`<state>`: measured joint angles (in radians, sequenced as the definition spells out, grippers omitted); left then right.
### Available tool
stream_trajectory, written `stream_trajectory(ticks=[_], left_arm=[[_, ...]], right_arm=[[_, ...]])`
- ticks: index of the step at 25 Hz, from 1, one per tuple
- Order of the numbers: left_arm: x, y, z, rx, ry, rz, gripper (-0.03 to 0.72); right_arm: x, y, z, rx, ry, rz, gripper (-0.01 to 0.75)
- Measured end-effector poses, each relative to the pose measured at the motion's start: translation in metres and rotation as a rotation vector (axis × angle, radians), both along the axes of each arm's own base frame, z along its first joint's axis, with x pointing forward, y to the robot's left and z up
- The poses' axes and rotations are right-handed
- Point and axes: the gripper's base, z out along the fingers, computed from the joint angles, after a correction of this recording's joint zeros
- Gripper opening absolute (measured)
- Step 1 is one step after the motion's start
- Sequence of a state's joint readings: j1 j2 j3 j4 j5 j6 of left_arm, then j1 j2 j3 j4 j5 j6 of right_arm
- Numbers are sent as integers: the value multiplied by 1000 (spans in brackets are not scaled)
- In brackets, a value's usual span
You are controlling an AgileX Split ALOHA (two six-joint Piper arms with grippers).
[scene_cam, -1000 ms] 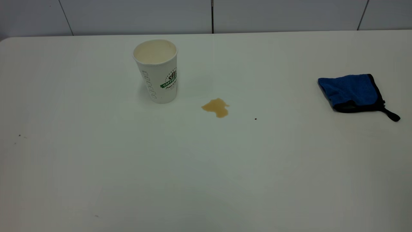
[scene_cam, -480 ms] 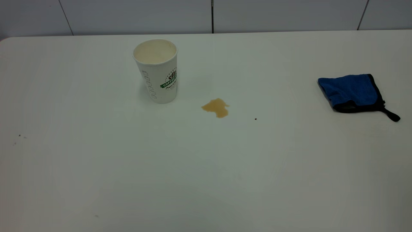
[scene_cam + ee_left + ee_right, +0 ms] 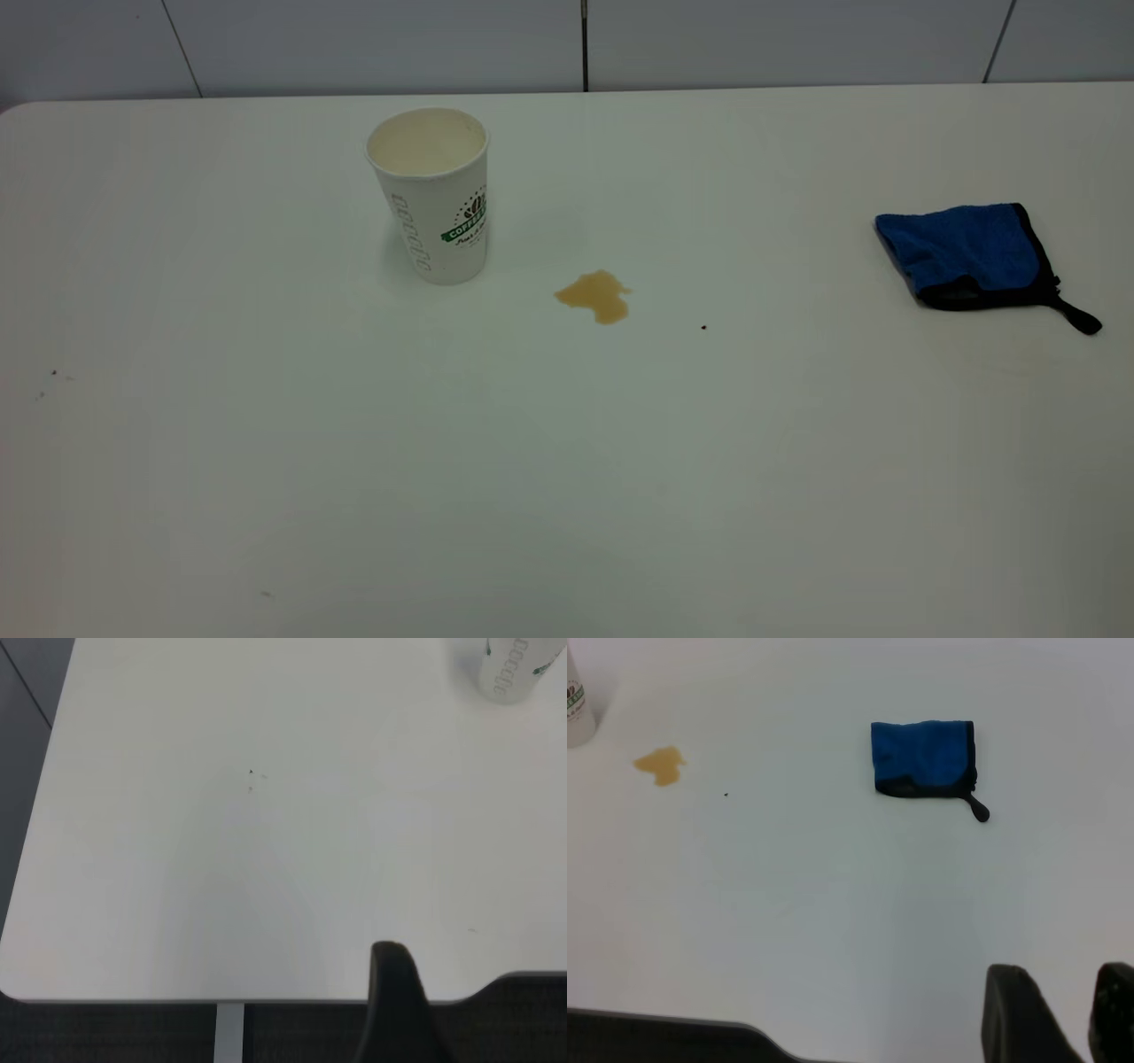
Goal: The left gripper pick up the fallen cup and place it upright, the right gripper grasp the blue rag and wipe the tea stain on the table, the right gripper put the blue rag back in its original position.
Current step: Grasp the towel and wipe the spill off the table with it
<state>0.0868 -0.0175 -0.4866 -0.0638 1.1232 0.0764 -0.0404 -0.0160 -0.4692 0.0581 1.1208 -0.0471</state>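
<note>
The cup (image 3: pixel 431 195) stands upright on the table (image 3: pixel 567 461), mouth up, at the back left; its base shows in the left wrist view (image 3: pixel 514 669). The tea stain (image 3: pixel 595 296) lies just right of the cup, also in the right wrist view (image 3: pixel 660 766). The blue rag (image 3: pixel 967 252) lies flat at the far right, loop tail pointing right, and shows in the right wrist view (image 3: pixel 921 757). Both grippers are outside the exterior view. The left gripper (image 3: pixel 496 992) hangs by the table's near edge, far from the cup, open and empty. The right gripper (image 3: pixel 1076 979) is open and empty, well short of the rag.
A tiny dark speck (image 3: pixel 703 327) lies right of the stain. A few faint specks (image 3: pixel 53 374) mark the left side. A grey panelled wall (image 3: pixel 585 44) runs behind the table's far edge. The table's near edge shows in the left wrist view (image 3: pixel 177 999).
</note>
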Motion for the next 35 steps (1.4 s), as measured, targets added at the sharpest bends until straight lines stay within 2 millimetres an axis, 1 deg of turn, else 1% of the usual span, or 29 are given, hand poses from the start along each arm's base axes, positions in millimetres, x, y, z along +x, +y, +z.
stream_trajectory(ticks=[19, 21, 24, 25, 27, 28, 30, 31, 32, 34, 35], left_arm=[[0, 0, 0, -1, 0, 0, 499], [0, 0, 0, -1, 0, 0, 499], [0, 0, 0, -1, 0, 0, 499], [0, 0, 0, -1, 0, 0, 499], [0, 0, 0, -1, 0, 0, 499], [0, 0, 0, -1, 0, 0, 499], [0, 0, 0, -1, 0, 0, 499], [0, 0, 0, -1, 0, 0, 499], [0, 0, 0, -1, 0, 0, 499], [0, 0, 0, -1, 0, 0, 499], [0, 0, 0, -1, 0, 0, 499]], right_arm=[[0, -1, 0, -8, -1, -8, 241], [0, -2, 3, -20, -22, -15, 260], [1, -3, 20, -23, -103, -23, 348], [6, -3, 27, -16, -102, -28, 397], [25, -4, 40, -1, -73, -37, 503], [39, -4, 44, 2, -40, -39, 570], [71, -6, 52, -1, 14, -38, 658], [90, -7, 54, -7, 49, -34, 692], [110, -7, 53, -10, 87, -27, 709], [147, -7, 50, -13, 157, -6, 720], [167, -8, 43, -14, 203, 3, 720]])
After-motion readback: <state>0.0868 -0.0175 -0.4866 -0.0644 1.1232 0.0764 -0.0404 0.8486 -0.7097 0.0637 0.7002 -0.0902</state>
